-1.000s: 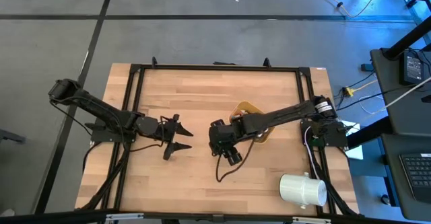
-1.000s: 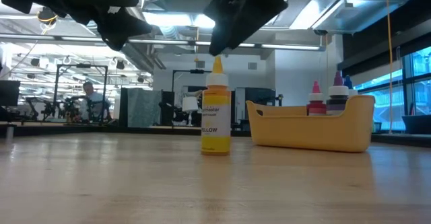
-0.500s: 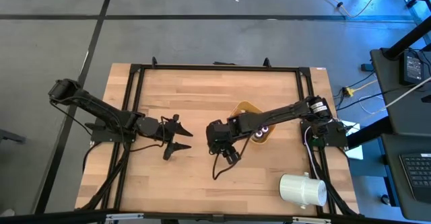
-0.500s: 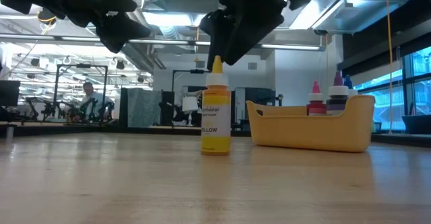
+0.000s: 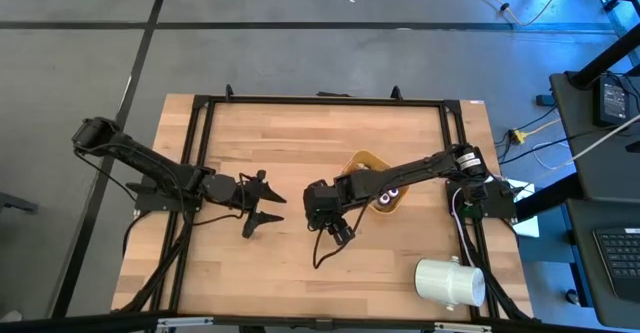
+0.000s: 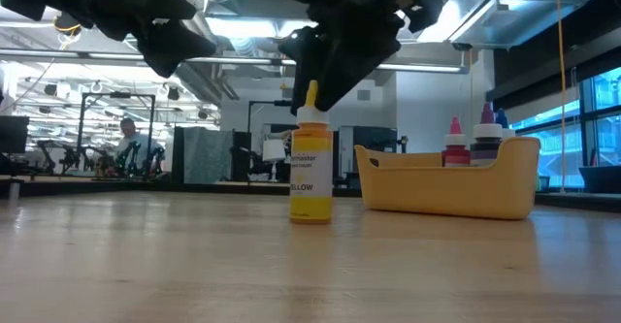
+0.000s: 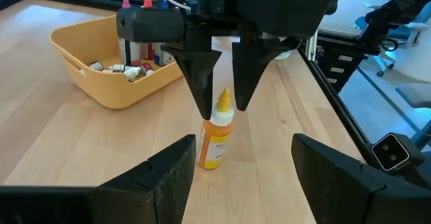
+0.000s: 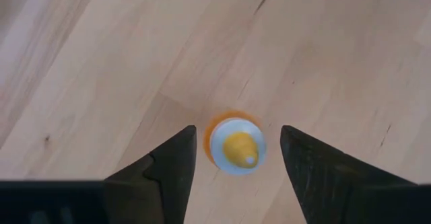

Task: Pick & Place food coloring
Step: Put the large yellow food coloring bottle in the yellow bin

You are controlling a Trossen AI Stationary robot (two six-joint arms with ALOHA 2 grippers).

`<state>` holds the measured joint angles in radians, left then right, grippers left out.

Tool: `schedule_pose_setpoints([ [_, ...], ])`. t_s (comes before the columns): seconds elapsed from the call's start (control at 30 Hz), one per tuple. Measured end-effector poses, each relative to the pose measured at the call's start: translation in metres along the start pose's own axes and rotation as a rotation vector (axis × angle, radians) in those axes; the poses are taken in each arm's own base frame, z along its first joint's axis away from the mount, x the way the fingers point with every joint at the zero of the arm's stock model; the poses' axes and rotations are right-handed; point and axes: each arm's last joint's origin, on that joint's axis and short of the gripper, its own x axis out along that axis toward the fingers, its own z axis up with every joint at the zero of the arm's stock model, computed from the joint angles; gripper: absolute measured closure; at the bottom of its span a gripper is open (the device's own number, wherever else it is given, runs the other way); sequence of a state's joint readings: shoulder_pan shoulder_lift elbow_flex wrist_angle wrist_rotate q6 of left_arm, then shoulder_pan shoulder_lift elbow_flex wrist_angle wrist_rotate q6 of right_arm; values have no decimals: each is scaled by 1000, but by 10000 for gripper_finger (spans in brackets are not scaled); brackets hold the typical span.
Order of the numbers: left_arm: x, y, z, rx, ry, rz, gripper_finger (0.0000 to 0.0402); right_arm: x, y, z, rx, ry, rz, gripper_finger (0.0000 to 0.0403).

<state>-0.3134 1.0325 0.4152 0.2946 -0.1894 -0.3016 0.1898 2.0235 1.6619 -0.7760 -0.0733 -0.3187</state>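
A yellow food coloring bottle [image 6: 310,173] with a white collar and yellow nozzle stands upright on its base on the wooden table, also in the left wrist view [image 7: 215,140] and from above in the right wrist view [image 8: 235,146]. My right gripper [image 7: 224,96] [image 8: 236,130] hangs directly above it, pointing down and open, one finger on each side of the nozzle tip without touching it. In the high view the right gripper [image 5: 323,206] hides the bottle. My left gripper [image 5: 262,204] waits open at the table's left-centre, facing the bottle.
A yellow-orange bowl [image 6: 441,185] [image 7: 101,83] sits just right of the bottle, partly under the right arm [image 5: 400,176]; it holds several small dropper bottles [image 6: 454,141] [image 7: 128,69]. A white cylinder [image 5: 450,281] lies near the table's right near corner.
My right gripper has moved a little down over the yellow bottle, its open fingers now flanking the nozzle. The bottle has stayed where it was.
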Motion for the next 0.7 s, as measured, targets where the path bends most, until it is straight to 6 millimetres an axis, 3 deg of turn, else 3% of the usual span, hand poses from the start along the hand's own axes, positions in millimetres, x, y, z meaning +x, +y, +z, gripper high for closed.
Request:
schedule_pose_setpoints([
  [0.37, 0, 1, -1, 2, 10, 4, 162, 17, 0, -4, -1, 46, 24, 222],
  [0.7, 0, 1, -1, 2, 10, 8, 162, 17, 0, -3, -2, 38, 21, 234],
])
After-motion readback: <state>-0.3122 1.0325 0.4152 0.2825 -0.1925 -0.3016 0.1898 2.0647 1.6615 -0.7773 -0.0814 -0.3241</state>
